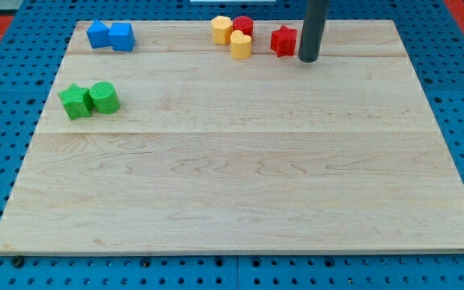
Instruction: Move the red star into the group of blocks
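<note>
— Where's the red star-shaped block [283, 40]?
— Far edge of the pale wooden board [240, 177]; my tip [308, 59] is just off its right side, gripping nothing; rod's top cut off; red cylinder block [243, 25] half hidden behind two yellow blocks [231, 35].

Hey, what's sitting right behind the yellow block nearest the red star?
A red cylinder block sits behind the yellow block, toward the view's top; its lower part is covered. My tip is off to the right, beside the red star block.

Red star [283, 40]; yellow blocks [231, 35]; blue [111, 35], green pairs [89, 99].
</note>
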`<state>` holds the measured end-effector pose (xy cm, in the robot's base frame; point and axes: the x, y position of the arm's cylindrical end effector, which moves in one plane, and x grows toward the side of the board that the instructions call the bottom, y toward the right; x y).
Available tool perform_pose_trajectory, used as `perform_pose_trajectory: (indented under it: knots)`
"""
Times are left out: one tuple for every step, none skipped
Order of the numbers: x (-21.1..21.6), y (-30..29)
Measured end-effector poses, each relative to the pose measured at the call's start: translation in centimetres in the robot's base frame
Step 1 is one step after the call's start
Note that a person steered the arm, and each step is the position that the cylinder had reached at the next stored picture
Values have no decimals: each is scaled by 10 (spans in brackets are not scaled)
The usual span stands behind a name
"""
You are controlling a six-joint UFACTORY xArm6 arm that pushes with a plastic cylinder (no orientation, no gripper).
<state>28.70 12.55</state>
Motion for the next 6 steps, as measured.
perform_pose_trajectory:
  knots:
    - [-20, 3]
    - [-44, 15]
    - [-46, -51]
    - [-46, -116]
    - [-41, -99]
    - [11, -61]
